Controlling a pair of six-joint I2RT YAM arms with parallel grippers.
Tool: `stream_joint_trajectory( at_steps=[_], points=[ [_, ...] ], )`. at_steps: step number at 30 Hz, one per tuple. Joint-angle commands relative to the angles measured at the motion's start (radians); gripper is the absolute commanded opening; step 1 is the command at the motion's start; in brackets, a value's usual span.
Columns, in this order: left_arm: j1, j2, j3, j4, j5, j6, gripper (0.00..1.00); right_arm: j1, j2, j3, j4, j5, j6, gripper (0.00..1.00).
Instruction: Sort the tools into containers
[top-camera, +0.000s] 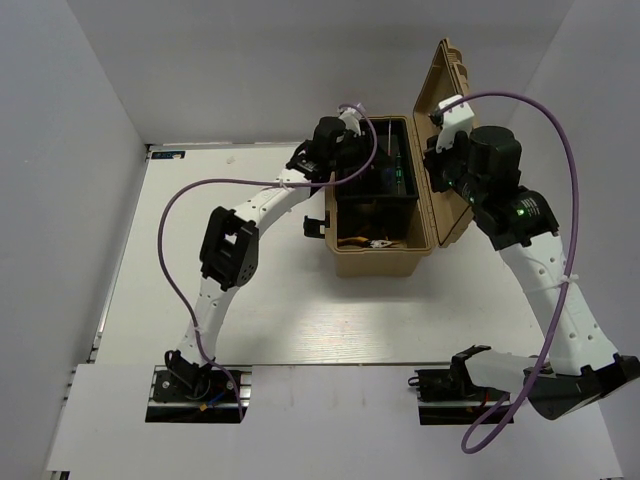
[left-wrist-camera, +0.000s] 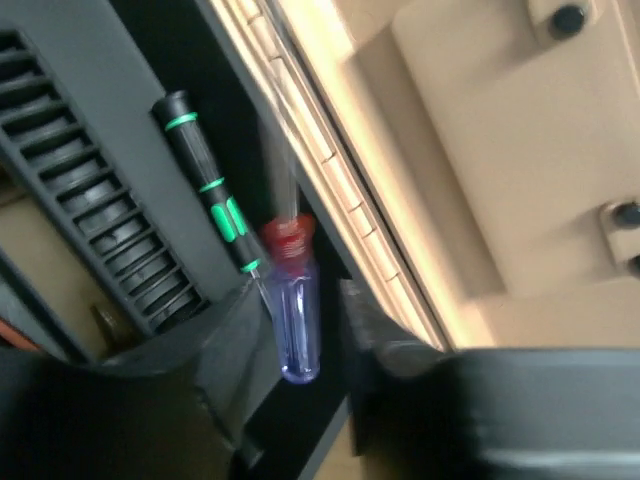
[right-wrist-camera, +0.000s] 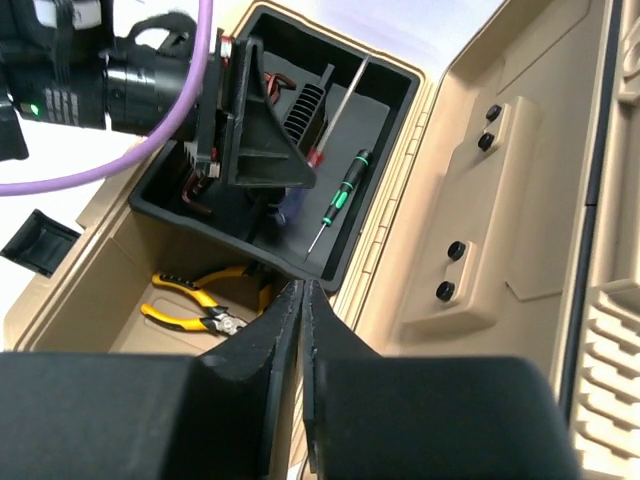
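White tabletop (top-camera: 250, 330), tan toolbox (top-camera: 385, 262) with lid raised. A blue-handled screwdriver (left-wrist-camera: 297, 325) is seen in the black tray (right-wrist-camera: 390, 100), centre frame, between the parted fingers of the left hand (left-wrist-camera: 298, 300). The right hand (right-wrist-camera: 302, 290) is held pinched together, empty, at lower centre. Yellow pliers (right-wrist-camera: 195, 300) are noted lower left.

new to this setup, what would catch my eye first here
The open tan toolbox mid-table, lid raised. In its black tray, a blue-handled screwdriver sits in the open left gripper beside a green-striped screwdriver. Yellow pliers lie on the box floor below, near the shut right gripper.
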Motion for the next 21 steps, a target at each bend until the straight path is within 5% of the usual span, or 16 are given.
stream_joint_trajectory(
  at_steps=[1,3,8,10,12,14,16,17,18,19,20,21],
  points=[
    [-0.005,-0.009,0.081,-0.022,-0.014,-0.028,0.55,-0.009,-0.023,-0.017,0.04,-0.007,0.018,0.1],
    [-0.005,0.002,0.107,-0.036,-0.003,-0.028,0.66,-0.013,-0.023,-0.021,0.039,-0.017,0.019,0.14],
    [-0.014,-0.007,0.138,-0.024,0.037,-0.028,0.69,-0.032,-0.032,-0.024,0.036,-0.06,0.022,0.21],
    [-0.015,-0.047,0.138,-0.024,0.055,-0.028,0.39,-0.035,-0.034,-0.011,0.005,-0.138,0.025,0.25],
    [-0.015,-0.096,0.106,-0.024,0.066,0.019,0.0,-0.039,-0.034,0.025,-0.02,-0.21,0.019,0.28],
    [-0.015,-0.214,0.01,-0.024,0.055,0.053,0.0,-0.052,-0.023,0.074,-0.082,-0.478,-0.034,0.26],
    [-0.015,-0.312,-0.137,-0.012,0.037,0.108,0.0,-0.058,-0.02,0.091,-0.126,-0.755,-0.067,0.02],
    [-0.015,-0.364,-0.194,-0.012,0.011,0.128,0.0,-0.061,-0.015,0.098,-0.118,-0.811,-0.061,0.0],
    [-0.015,-0.479,-0.252,0.005,-0.006,0.148,0.01,-0.061,-0.014,0.098,-0.088,-0.801,-0.041,0.0],
    [-0.015,-0.539,-0.377,0.005,-0.029,0.188,0.12,-0.064,-0.009,0.101,-0.064,-0.724,0.016,0.0],
    [-0.001,-0.664,-0.52,0.014,-0.079,0.22,0.36,-0.072,-0.002,0.11,-0.008,-0.595,0.066,0.0],
    [-0.001,-0.666,-0.521,0.014,-0.112,0.22,0.36,-0.081,0.001,0.131,0.005,-0.523,0.106,0.0]
  ],
)
